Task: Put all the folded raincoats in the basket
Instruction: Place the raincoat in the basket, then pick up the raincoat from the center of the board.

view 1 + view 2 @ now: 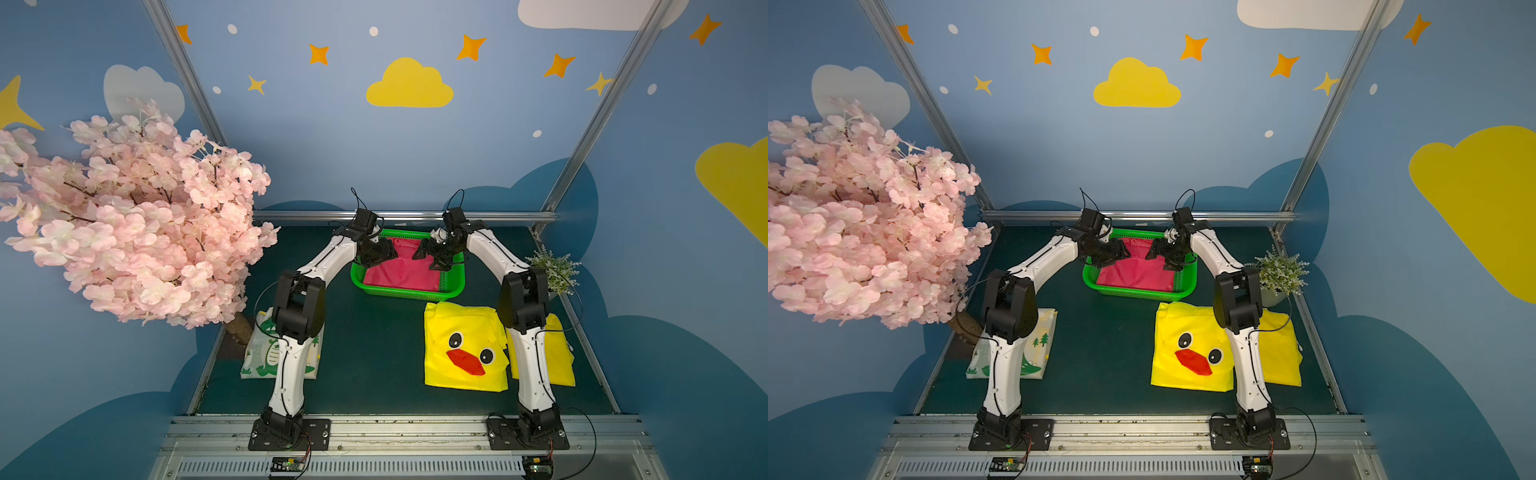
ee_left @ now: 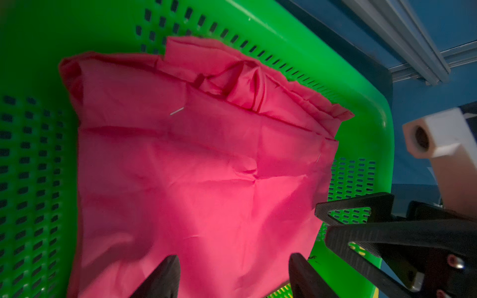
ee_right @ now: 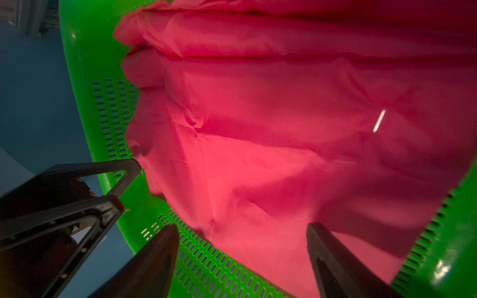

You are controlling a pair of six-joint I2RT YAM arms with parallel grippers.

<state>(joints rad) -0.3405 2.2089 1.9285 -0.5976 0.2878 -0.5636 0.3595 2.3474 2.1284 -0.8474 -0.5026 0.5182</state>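
In both top views the left hand (image 1: 384, 257) and the right hand (image 1: 428, 258) cover the far end of the basket (image 1: 409, 296), so that bit of the raincoat (image 1: 401, 274) is hidden. It is pink-red, folded flat with some creases. It lies inside the green basket, at 12 o'clock on the table (image 1: 374, 353). Left hand at the basket's 10 o'clock, right hand at 2 o'clock — both are spread wide, holding nothing — if they touch the cloth I cannot tell

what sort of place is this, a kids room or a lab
Probably a robot test booth dressed as a child's room: a painted yellow cloud, a fake blossom tree, and an aluminium frame around the left arm and right arm.
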